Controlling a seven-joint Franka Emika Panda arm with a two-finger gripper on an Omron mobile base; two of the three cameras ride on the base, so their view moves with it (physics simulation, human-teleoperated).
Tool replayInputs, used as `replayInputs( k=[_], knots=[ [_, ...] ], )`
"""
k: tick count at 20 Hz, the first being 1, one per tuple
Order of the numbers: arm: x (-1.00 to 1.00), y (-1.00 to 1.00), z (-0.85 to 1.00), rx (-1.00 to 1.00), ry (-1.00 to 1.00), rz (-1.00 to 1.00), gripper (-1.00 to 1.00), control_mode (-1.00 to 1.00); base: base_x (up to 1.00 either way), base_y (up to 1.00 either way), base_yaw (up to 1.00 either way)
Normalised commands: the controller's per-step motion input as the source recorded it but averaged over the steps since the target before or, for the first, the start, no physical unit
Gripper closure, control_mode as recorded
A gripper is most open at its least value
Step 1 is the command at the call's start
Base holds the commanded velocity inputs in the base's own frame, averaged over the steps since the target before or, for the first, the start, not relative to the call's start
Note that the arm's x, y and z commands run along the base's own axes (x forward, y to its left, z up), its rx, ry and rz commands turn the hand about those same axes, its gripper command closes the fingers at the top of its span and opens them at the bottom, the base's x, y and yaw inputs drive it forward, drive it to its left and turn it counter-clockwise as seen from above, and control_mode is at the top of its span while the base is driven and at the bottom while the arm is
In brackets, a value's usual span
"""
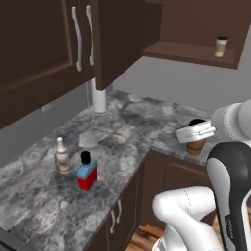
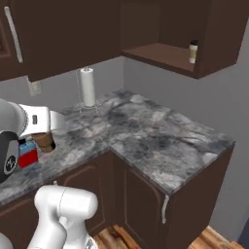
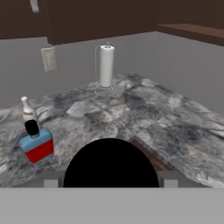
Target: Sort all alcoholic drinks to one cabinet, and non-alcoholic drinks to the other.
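My gripper [image 1: 196, 132] [image 2: 46, 132] [image 3: 110, 182] is shut on a tan coffee cup [image 1: 196, 146] [image 2: 44, 141] with a black lid [image 3: 109, 162], low at the counter's front edge. A second tan cup [image 1: 221, 46] [image 2: 193, 51] stands on the shelf of the open wall cabinet [image 1: 188, 51] [image 2: 155, 54]. To the left on the counter stand the squat blue bottle with red label [image 1: 87, 174] [image 2: 28, 156] [image 3: 38, 145] and, just behind it, the slim pale bottle [image 1: 62, 157] [image 3: 28, 111]. The other wall cabinet [image 1: 44, 49], above the bottles, is closed.
A paper towel roll on a wire stand [image 1: 99, 95] [image 2: 88, 86] [image 3: 106, 65] is at the back of the grey marble counter [image 1: 127, 132] [image 2: 160, 141]. An open cabinet door [image 1: 117, 39] hangs over the counter. Low cabinets run below.
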Motion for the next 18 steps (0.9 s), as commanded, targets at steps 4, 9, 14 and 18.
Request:
replayInputs(
  k=[4,9,14,18],
  knots=[
    [0.0,0.0,0.0,0.0,0.0,0.0,1.0,1.0,0.06,-0.16,-0.39],
    [0.0,0.0,0.0,0.0,0.0,0.0,1.0,1.0,0.15,-0.01,-0.38],
    [0.0,0.0,0.0,0.0,0.0,0.0,1.0,1.0,0.33,0.06,-0.35],
    [0.0,0.0,0.0,0.0,0.0,0.0,1.0,1.0,0.39,0.12,-0.33]
  ],
)
